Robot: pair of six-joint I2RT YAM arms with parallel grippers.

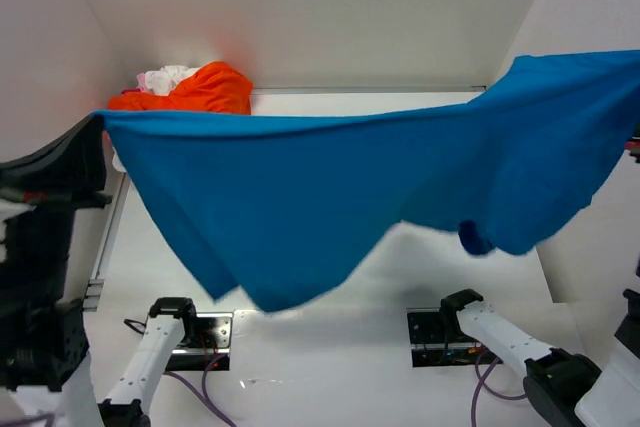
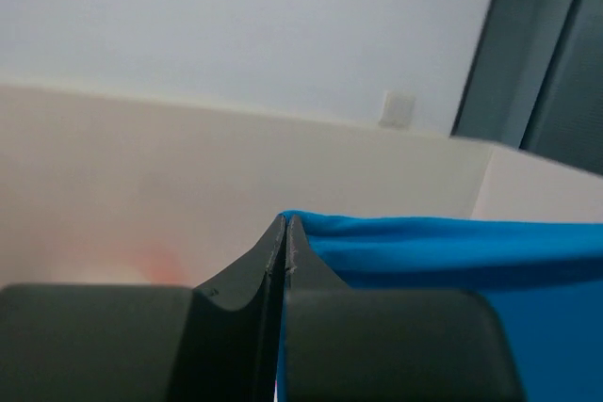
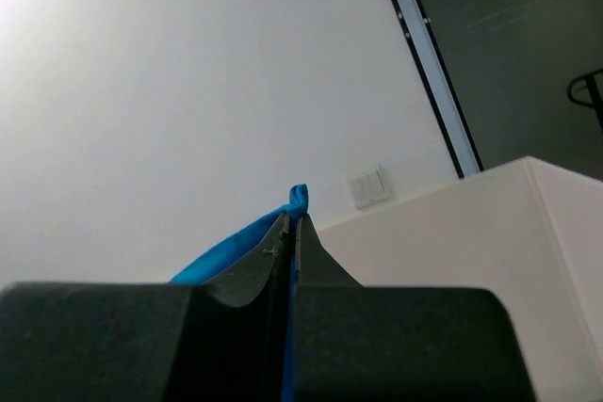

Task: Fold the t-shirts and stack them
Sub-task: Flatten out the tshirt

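The white table [image 1: 380, 287] is carrying a crumpled pile in its far left corner, just beyond the jaws of the left gripper [image 1: 100, 119] and well off to the left of the jaws of the right gripper [image 3: 290, 218]. There an orange t-shirt [image 1: 205, 89] is lying bunched, with a white and pinkish t-shirt [image 1: 165, 77] pressing against its left side. Well below both pairs of jaws and nearer than them, the left base plate [image 1: 200, 330] and the right base plate [image 1: 435, 339] are sitting at the table's near edge, with purple cables [image 1: 207, 372] trailing from them.
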